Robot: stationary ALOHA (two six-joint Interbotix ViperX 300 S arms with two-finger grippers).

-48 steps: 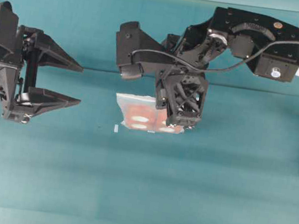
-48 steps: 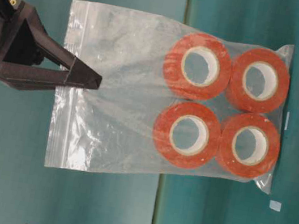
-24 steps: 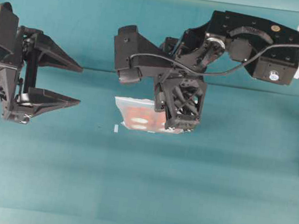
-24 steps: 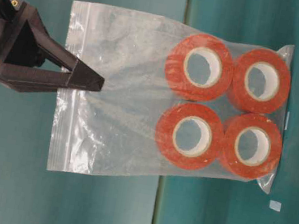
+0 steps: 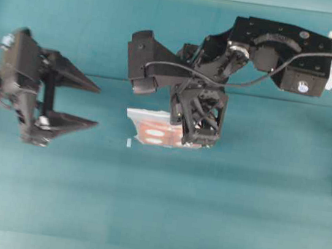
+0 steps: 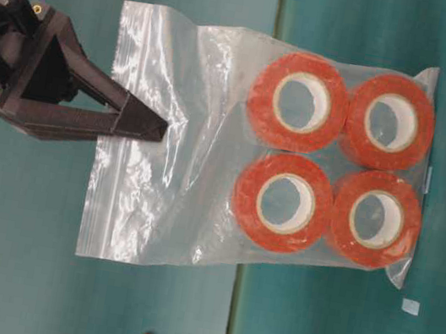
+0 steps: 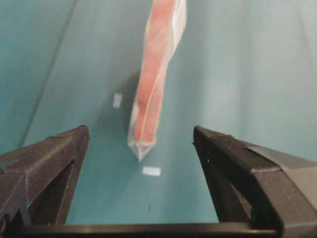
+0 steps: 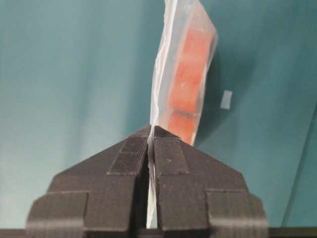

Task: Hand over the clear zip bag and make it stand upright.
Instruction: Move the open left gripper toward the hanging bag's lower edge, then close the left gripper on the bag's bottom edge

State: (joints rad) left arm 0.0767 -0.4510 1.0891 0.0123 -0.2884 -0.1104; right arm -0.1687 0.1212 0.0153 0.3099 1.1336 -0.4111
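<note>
Teal cloth-covered table [image 5: 154, 209], teal backdrop [image 5: 105, 29]

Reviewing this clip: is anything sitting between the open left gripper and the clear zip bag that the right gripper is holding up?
Nothing visible does. In the left wrist view the left gripper is open with the clear zip bag straight ahead between its jaw lines; only two small white scraps lie flat on the table. The right gripper is shut on the bag's top.

even bright light, soft shadows on the table [image 5: 154, 209] — left gripper [image 5: 94, 105] motion-blurred, wrist views soft
</note>
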